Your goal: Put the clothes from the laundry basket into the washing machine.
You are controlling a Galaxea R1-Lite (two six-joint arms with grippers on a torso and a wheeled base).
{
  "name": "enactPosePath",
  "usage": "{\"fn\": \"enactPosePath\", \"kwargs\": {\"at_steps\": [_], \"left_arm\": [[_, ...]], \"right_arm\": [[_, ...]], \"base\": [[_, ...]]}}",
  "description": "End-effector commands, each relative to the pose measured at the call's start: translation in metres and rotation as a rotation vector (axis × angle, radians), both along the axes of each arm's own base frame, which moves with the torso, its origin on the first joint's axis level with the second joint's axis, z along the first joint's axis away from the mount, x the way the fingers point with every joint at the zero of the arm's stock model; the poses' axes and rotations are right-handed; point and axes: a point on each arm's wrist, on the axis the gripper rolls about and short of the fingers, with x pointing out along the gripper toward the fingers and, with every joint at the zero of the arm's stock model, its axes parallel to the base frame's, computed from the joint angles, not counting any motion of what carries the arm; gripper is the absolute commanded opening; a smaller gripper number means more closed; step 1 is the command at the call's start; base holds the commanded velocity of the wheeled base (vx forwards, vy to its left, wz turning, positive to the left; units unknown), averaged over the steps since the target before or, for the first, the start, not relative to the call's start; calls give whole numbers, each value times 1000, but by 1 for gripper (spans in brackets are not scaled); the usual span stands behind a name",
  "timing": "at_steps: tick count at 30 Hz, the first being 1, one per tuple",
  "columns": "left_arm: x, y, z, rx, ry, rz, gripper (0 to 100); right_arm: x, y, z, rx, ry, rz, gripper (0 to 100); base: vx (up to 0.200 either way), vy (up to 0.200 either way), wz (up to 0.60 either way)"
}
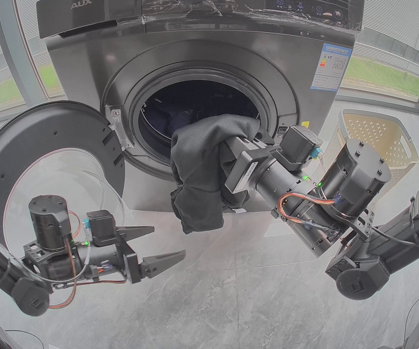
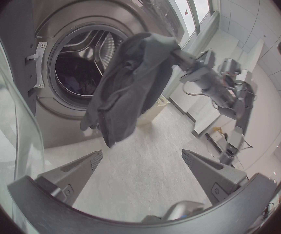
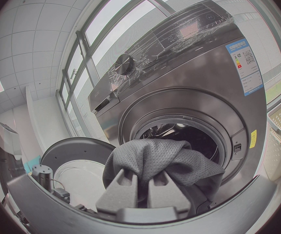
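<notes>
- Right end effector (image 3: 143, 187): fingers together, clamped on a bunched fold of the dark grey garment (image 1: 200, 170).
- The garment is just in front of the washing machine (image 1: 98, 64). Its held end is above the lower rim of the drum opening (image 1: 190, 103), and the rest hangs down across the machine's front panel, off the floor (image 1: 248, 287). It's not inside yet.
- Left end effector (image 1: 168, 242): fingers apart, holding nothing. It sits low in front of the machine, on the side of the open door (image 1: 40, 141).
- The laundry basket (image 1: 393, 136) stands beside the machine on the side away from the door.
- From the left wrist view, something dark seems to be lying in the drum already. I can't tell what.
- Handling, my read: light, limp perforated knit, no stiffness, so it drapes and swings. The grip is on one bunch with a long tail hanging, which could snag on the opening's rim or trail outside. Taking hold nearer the middle of the bulk would shorten the tail. It isn't fragile, and slip looks unlikely with the fabric folded between the fingers.
- Markings on the machine:
  - a logo on the drawer front
  - a blue-and-white rating label (image 1: 330, 66) with a code square on the upper front
  - a small yellow sticker (image 3: 253, 138) beside the latch
  - small icons on the film-wrapped control panel (image 1: 248, 1), too small to read
</notes>
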Motion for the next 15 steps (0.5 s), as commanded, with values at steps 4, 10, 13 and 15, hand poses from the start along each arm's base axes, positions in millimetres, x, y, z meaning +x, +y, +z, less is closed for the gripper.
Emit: {"fn": "enactPosePath", "kwargs": {"at_steps": [4, 10, 13, 15], "left_arm": [[45, -39, -40, -14, 72, 59, 100], [57, -48, -41, -29, 61, 80, 100], [60, -55, -45, -32, 65, 69, 100], [64, -58, -47, -34, 65, 69, 100]], "right_arm": [[-3, -1, 2, 6, -5, 4, 0], [-3, -1, 2, 7, -6, 6, 0], [-5, 1, 3, 9, -7, 12, 0], [-5, 1, 3, 10, -8, 12, 0]], "base": [[0, 0, 0], [0, 0, 0], [0, 0, 0], [0, 0, 0]]}}
